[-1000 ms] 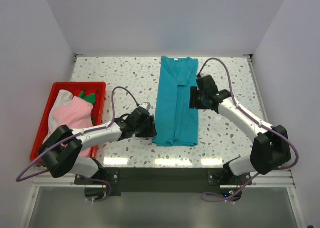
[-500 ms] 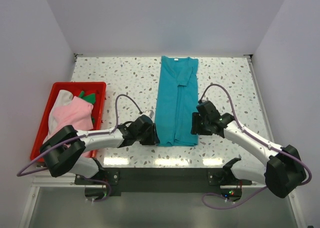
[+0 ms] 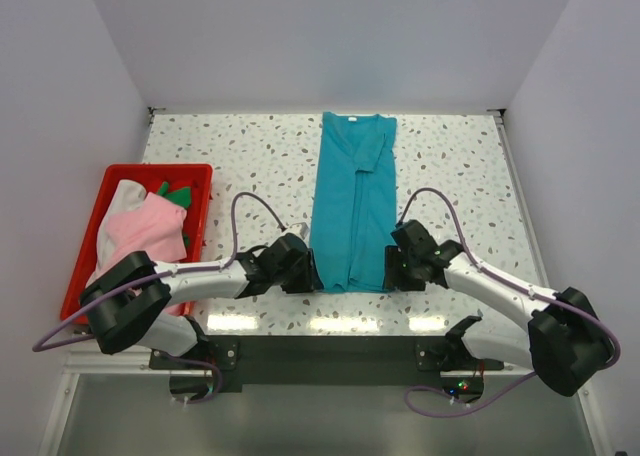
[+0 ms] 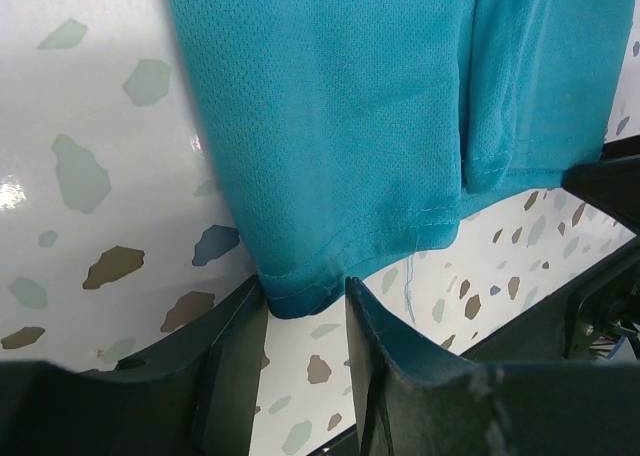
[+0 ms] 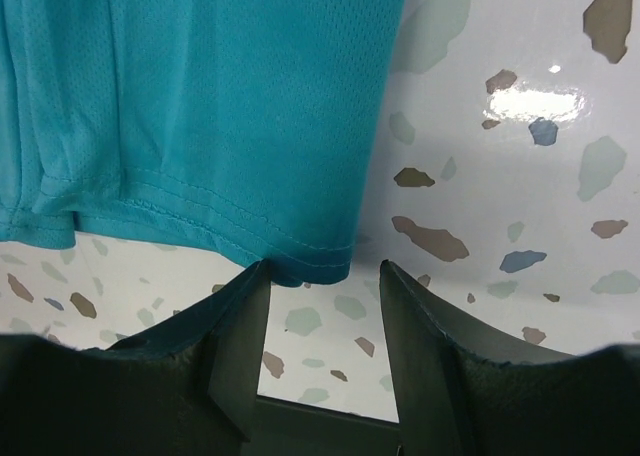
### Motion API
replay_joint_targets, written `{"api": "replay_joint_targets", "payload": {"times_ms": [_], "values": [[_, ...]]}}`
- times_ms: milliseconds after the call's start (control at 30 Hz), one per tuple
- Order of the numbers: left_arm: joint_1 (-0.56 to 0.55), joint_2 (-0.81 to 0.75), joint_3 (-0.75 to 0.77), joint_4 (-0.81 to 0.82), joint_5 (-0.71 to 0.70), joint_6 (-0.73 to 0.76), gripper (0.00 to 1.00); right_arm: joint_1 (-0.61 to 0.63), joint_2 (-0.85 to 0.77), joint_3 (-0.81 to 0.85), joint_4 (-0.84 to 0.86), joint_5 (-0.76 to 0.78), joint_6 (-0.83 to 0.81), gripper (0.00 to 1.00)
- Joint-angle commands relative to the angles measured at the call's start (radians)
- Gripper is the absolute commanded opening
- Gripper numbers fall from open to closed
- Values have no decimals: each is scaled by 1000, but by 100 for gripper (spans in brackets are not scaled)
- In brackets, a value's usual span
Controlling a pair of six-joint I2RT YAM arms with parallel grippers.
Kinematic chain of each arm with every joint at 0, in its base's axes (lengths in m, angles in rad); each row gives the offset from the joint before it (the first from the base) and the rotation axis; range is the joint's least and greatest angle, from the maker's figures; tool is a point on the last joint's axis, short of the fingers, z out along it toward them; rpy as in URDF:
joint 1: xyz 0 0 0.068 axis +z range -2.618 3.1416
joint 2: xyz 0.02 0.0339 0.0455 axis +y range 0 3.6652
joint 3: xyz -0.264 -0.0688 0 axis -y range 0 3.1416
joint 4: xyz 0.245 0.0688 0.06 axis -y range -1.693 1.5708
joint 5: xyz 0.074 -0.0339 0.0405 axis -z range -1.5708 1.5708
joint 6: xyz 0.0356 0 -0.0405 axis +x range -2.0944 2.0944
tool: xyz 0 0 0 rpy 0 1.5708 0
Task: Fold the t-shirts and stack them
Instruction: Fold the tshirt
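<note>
A teal t-shirt (image 3: 352,206) lies folded lengthwise into a long strip at the middle of the table, collar at the far end. My left gripper (image 3: 308,274) is open at the hem's near left corner. In the left wrist view the teal hem (image 4: 340,126) dips between the tips of the left gripper (image 4: 305,296). My right gripper (image 3: 392,271) is open at the near right corner. In the right wrist view the teal hem corner (image 5: 200,106) sits just at the tips of the right gripper (image 5: 322,274), touching the left finger.
A red bin (image 3: 160,167) stands at the table's left edge. It holds a light pink shirt (image 3: 145,231), a white piece (image 3: 122,198) and a dark green piece (image 3: 178,193). The speckled table's near edge runs just on the near side of both grippers.
My right gripper has moved from the shirt's right edge at mid-length down to the near right hem corner. My left gripper has shifted slightly toward the near left corner. The shirt has not moved.
</note>
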Motion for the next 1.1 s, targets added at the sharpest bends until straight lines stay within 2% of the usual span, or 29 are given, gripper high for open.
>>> {"api": "replay_joint_targets", "payload": {"times_ms": [0, 200, 300, 400, 433, 600, 733, 900, 1067], "values": [[-8, 15, -41, -66, -11, 0, 42, 9, -8, -22, 62, -21, 48, 51], [-8, 27, -39, -60, -34, 25, 40, 13, 0, -52, 119, -38, 76, 44], [-8, 33, -42, -53, -33, 37, 32, 12, 1, -59, 142, -42, 85, 40], [-8, 41, -38, -46, -34, 57, 25, 15, 3, -64, 160, -45, 93, 31], [-8, 44, -33, -45, -33, 63, 23, 16, 4, -65, 161, -47, 93, 23], [-17, 58, -22, -43, -23, 89, 1, 27, 3, -72, 151, -53, 94, 0], [-64, 35, -33, -74, -51, 71, 0, 84, -23, -87, 112, -41, 120, 0], [-158, -42, -62, -140, -103, -4, 0, 222, -115, -127, 24, 13, 208, 0], [-167, -109, -2, -218, -175, 2, 0, 227, -204, -38, -105, 140, 200, 0]]}}
